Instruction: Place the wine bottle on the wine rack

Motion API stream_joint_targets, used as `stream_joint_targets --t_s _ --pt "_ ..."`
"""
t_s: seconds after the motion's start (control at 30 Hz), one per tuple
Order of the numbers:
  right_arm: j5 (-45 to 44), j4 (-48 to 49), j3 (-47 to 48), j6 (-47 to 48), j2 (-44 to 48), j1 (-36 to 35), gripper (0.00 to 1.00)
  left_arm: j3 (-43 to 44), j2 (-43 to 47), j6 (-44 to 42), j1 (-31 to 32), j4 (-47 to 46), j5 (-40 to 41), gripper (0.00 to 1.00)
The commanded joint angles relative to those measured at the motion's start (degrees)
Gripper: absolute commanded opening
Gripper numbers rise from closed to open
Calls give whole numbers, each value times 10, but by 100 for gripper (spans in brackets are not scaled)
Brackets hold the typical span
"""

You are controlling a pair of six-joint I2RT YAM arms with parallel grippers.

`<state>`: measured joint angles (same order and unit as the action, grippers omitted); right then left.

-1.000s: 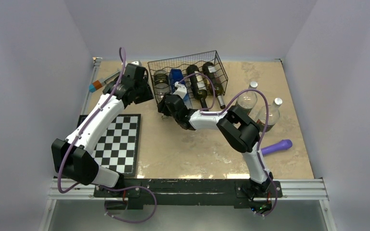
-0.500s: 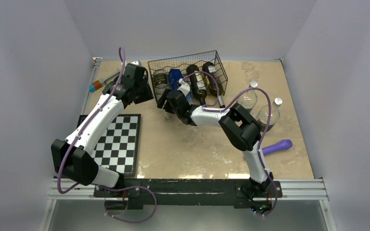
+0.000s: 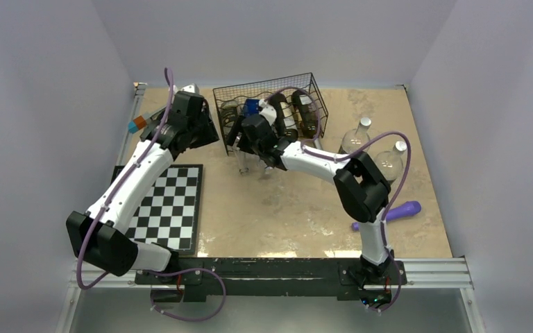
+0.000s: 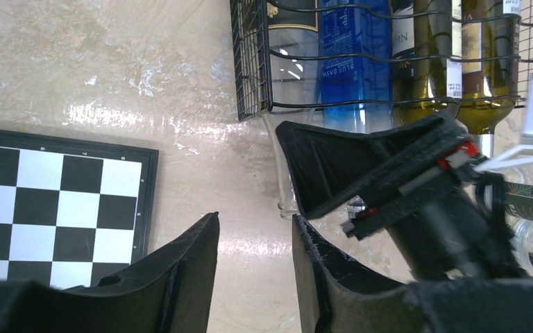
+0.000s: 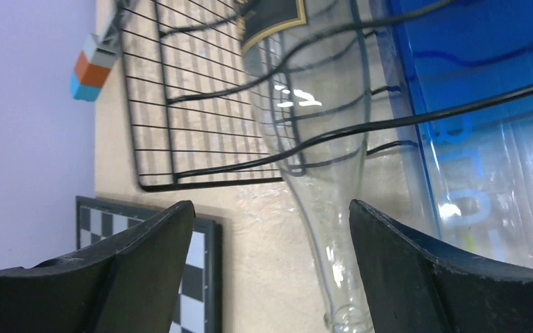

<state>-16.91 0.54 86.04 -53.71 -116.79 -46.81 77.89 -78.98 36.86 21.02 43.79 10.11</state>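
Wine bottle (image 5: 316,208) base cut off, neck juts fr. wine rack (image 5: 194,104)

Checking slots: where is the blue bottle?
In the left wrist view, the blue bottle lies in the wine rack, second from the left, between a clear bottle and a green bottle.

The blue bottle (image 4: 352,55) lying in the wine rack (image 4: 250,69) carries small white lettering reading "BLUE DASH".

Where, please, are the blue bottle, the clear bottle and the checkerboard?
blue bottle (image 4: 354,35), left wrist view, on its body.
clear bottle (image 5: 330,243), right wrist view, on its neck.
checkerboard (image 3: 173,208), top view, on its middle squares.
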Motion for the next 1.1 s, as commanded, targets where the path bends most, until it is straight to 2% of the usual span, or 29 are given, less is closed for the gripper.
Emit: stream_joint_targets --t_s 0.0,0.1,0.2,0.3,0.4,0.57,0.73,0.83,0.93,1.07 --pt "-8 -56 54 45 67 3 87 6 34 -15 -4 -19 21 49" --pt "-17 -143 92 87 94 3 91 9 54 -21 -4 -26 27 52" --pt "-71 -225 124 155 139 5 98 12 76 -29 -4 -36 32 60" --pt "-107 -306 145 226 188 19 99 10 98 -53 -4 -55 33 81" --pt "-114 -394 162 289 239 49 99 13 115 -92 -4 -79 29 98" --pt "-113 -502 148 339 327 117 99 29 123 -142 -4 -95 11 99" --pt "-106 -585 150 345 373 203 99 43 122 -179 -4 -105 -36 99" --pt "-97 -626 159 344 366 247 98 39 122 -181 -4 -113 -53 99" --pt "-100 -691 187 304 331 280 96 28 121 -176 -4 -124 -67 99" --pt "-72 -710 179 274 293 318 94 17 118 -165 -4 -130 -75 99"
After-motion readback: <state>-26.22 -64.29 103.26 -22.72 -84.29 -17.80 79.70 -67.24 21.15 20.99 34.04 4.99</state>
